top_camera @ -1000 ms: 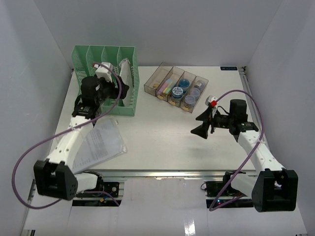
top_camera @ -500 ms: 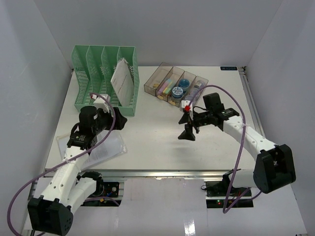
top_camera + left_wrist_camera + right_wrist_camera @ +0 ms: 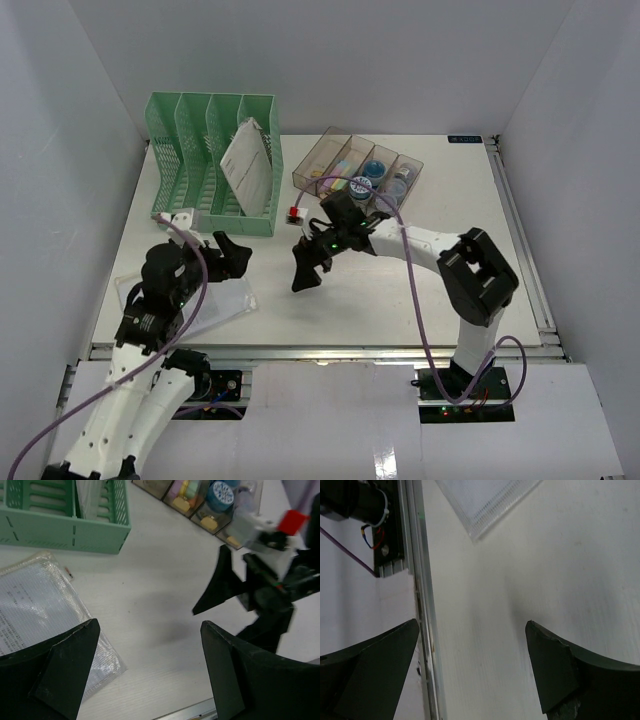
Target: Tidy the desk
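Both pincers gape empty. Our left gripper [image 3: 231, 251] is back off the rack [image 3: 200, 150], and the right gripper [image 3: 303, 266] now nears the front-left pouch [image 3: 215, 300]. We'd guess that's next.

The desk [image 3: 400, 300] is matt; rack [image 3: 190, 222] and tray [image 3: 305, 170] are smooth plastic.

Front-centre and right of desk [image 3: 400, 300] bare; green rack [image 3: 200, 215], clear tray [image 3: 308, 160] block far side; document sleeve [image 3: 225, 300] front-left.
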`<state>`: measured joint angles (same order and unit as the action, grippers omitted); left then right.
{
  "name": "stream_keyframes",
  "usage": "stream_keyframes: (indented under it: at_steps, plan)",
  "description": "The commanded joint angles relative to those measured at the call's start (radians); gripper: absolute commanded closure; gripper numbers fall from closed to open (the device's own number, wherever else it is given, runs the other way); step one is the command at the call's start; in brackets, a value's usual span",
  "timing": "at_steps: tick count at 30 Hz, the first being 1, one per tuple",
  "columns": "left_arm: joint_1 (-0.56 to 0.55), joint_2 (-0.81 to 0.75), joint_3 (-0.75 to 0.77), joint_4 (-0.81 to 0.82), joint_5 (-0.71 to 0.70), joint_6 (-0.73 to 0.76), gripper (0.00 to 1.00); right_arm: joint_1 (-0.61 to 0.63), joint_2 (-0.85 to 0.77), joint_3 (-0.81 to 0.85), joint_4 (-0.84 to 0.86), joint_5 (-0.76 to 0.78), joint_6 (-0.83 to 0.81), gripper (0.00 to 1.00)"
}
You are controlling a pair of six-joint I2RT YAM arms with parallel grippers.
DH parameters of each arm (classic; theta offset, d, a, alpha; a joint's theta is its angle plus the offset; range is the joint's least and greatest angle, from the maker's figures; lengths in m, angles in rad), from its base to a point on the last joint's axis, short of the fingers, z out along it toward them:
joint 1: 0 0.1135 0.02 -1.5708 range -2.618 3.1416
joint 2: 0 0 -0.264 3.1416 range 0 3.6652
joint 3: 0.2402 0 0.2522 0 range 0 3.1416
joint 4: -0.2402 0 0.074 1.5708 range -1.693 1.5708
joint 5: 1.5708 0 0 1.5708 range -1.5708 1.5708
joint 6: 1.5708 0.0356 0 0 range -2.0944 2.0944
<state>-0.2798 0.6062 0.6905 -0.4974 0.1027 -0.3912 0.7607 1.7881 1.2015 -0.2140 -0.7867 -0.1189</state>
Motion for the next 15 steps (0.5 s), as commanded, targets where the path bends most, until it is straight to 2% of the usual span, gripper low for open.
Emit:
stream_keyframes:
  at_steps: [1, 8, 15]
  plan:
    - [-0.001, -0.140, 0.027, -0.045, -0.061, -0.068, 0.06, 0.089, 0.117, 0.142, 0.115, 0.055, 0.362, 0.11]
    - [-0.002, -0.263, 0.042, -0.100, -0.087, -0.111, 0.06, 0.190, 0.177, 0.105, 0.373, 0.251, 0.599, 0.13]
    - [-0.001, -0.314, 0.029, -0.104, -0.087, -0.159, 0.06, 0.207, 0.282, 0.113, 0.468, 0.329, 0.775, 0.16]
